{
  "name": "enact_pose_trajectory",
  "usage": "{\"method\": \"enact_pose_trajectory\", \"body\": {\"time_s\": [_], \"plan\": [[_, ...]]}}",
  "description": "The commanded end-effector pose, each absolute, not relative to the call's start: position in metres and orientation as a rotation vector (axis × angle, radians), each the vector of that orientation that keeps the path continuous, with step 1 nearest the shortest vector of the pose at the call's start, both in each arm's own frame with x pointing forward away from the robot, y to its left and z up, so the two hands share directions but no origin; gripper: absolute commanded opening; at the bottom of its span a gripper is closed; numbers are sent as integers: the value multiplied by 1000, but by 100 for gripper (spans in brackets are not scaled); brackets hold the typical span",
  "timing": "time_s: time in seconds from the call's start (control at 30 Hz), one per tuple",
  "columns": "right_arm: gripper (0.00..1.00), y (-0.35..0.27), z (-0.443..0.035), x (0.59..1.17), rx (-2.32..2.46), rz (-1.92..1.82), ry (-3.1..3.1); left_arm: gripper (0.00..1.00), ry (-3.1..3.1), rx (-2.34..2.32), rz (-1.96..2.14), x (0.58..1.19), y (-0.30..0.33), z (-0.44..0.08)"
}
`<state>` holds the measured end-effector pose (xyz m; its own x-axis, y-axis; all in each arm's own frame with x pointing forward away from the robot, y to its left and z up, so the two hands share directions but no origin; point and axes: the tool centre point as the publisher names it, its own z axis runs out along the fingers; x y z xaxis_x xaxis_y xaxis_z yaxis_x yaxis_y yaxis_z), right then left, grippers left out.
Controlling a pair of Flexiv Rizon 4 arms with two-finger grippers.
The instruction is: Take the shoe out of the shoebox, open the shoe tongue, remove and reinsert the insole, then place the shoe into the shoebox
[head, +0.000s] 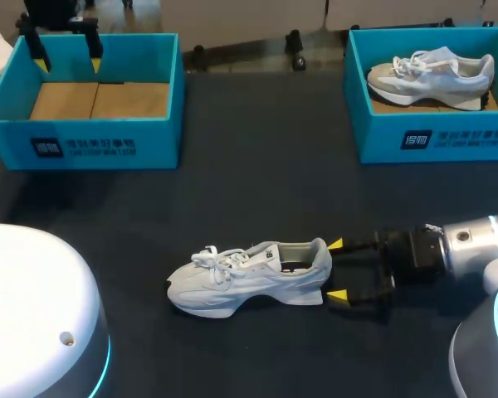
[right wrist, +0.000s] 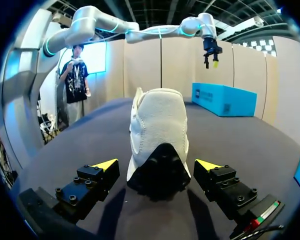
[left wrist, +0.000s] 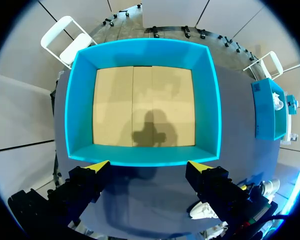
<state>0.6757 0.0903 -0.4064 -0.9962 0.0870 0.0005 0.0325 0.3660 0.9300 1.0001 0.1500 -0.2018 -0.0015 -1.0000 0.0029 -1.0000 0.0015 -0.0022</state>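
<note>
We count two teal shoeboxes, two pale laced shoes and two hands on the dark worktop [head: 257,191]. The left shoebox [head: 108,145] stands at the far left and shows only its tan cardboard floor. The right shoebox [head: 448,137] stands at the far right and holds the second shoe [head: 432,75], which rests on its sole with the toe pointing left. The task's shoe [head: 249,278] is out of any box, in the near middle of the worktop. It stands upright on its sole with its toe to the left and its heel to the right. Our right hand [head: 336,269] comes in low from the right, right behind that heel. It is released, with one yellow-tipped finger on each side of the heel, just beside it. In the right wrist view a narrow gap shows on both sides. Our left hand [head: 66,60] hangs above the left shoebox, well apart from the shoe, its fingers spread wide and gripping nothing.
</note>
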Motion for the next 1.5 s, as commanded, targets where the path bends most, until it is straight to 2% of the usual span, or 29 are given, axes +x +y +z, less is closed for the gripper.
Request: {"method": "enact_pose_trajectory", "body": {"time_s": [0.03, 1.5], "plan": [[100, 95, -409, 679, 106, 1736, 2550, 100, -2222, 2220, 3, 1000, 150, -201], [100, 113, -419, 691, 75, 1814, 2554, 100, -2222, 2220, 3, 1000, 150, -201]]}}
